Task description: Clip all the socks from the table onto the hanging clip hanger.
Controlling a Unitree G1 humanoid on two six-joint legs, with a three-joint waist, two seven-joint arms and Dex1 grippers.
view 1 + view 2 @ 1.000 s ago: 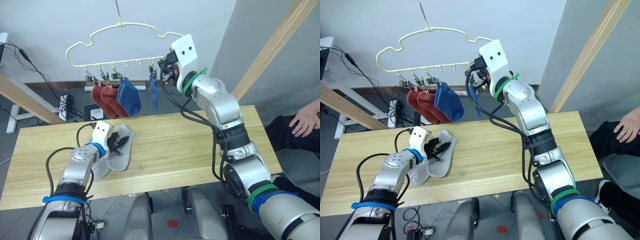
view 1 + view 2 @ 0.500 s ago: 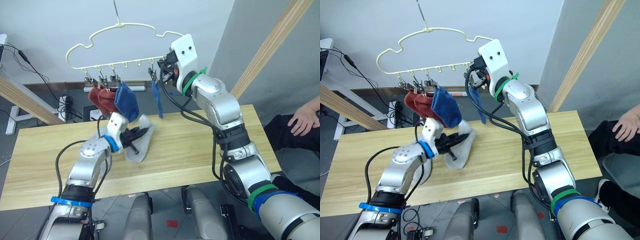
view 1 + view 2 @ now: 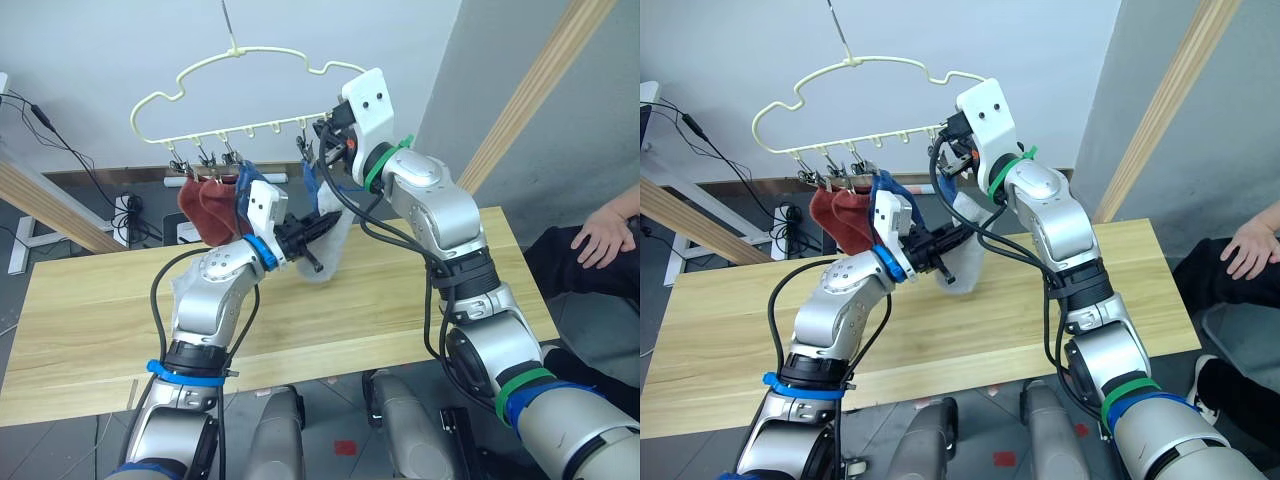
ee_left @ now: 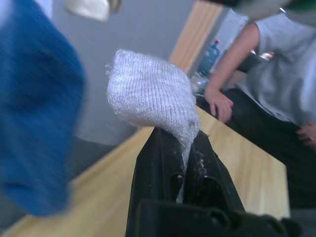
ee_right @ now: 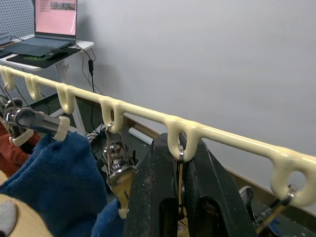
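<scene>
In the head views the left gripper (image 3: 312,228) is raised above the table (image 3: 400,300), its fingers pinched on a grey sock (image 3: 330,245) that hangs in the air just below the hanger (image 3: 240,85), between the clipped socks and the right arm. The right gripper (image 3: 322,150) is up at the hanger's bottom bar near its right end, beside a blue sock (image 3: 309,182) hanging from a clip; its fingers look nearly closed. Two red socks (image 3: 205,205) and another blue sock (image 3: 883,190) hang from clips toward the left end, partly behind the left arm. A person's hand (image 3: 605,235) rests at the right edge, beyond the table. In the left wrist view the two black fingers (image 4: 153,163) are tight together with the grey sock (image 4: 153,94) clamped between them, its free end bulging upward; a blue sock (image 4: 34,113) is close alongside, the table (image 4: 237,158) lies below, and a seated person (image 4: 281,74) is behind. In the right wrist view the fingers (image 5: 153,197) stand close together around a thin metal clip (image 5: 180,182) dangling from a loop of the hanger's bar (image 5: 148,116); whether they actually press it I cannot tell. A blue sock (image 5: 59,173) hangs from a neighbouring clip (image 5: 117,165), with red fabric (image 5: 7,155) farther along and a laptop (image 5: 49,19) on a desk behind.
</scene>
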